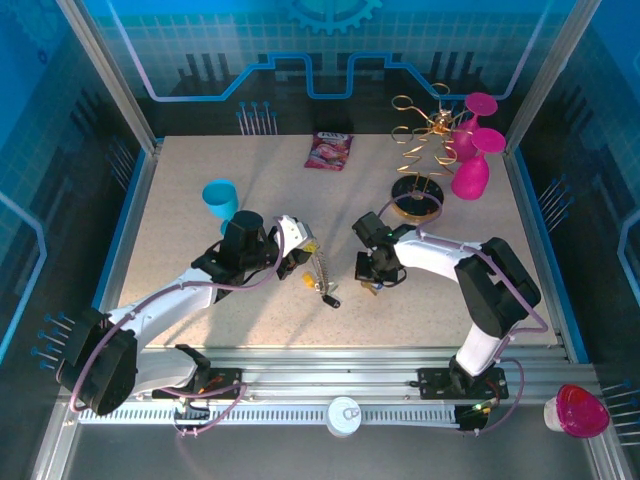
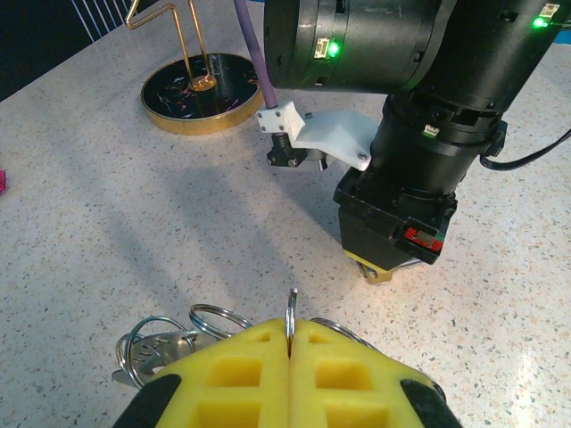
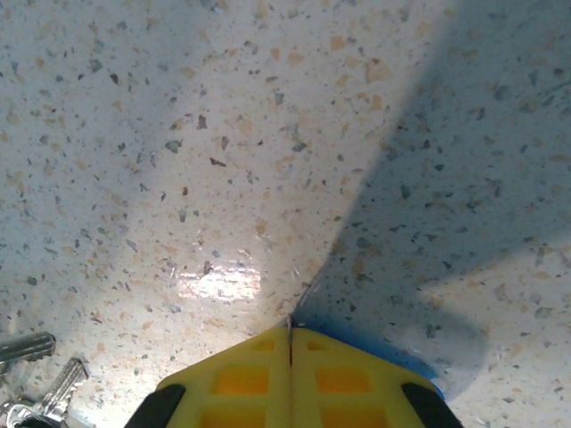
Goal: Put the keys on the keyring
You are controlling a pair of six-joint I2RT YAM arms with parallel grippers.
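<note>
My left gripper [image 1: 297, 252] [image 2: 291, 343] is shut on a thin metal ring [image 2: 291, 312] of the keyring, held edge-on well above the table. More rings [image 2: 212, 317] hang to its left. In the top view the keyring's chain [image 1: 321, 274] droops from the gripper to the table, with a yellow-headed key [image 1: 308, 281] and a dark one [image 1: 331, 298] by it. My right gripper [image 1: 373, 283] [image 3: 291, 332] points straight down at the table, shut on a thin metal edge. Blue plastic [image 3: 384, 353] shows under its right pad, like the head of a blue key. Silver keys [image 3: 40, 388] lie to its lower left.
The gold wire rack [image 1: 425, 140] on its round base [image 2: 201, 94] stands at the back right, beside two pink goblets [image 1: 470, 170]. A blue cup [image 1: 220, 198] stands at the left and a pink packet [image 1: 329, 150] at the back. The right arm's wrist [image 2: 401, 152] hangs close ahead of my left gripper.
</note>
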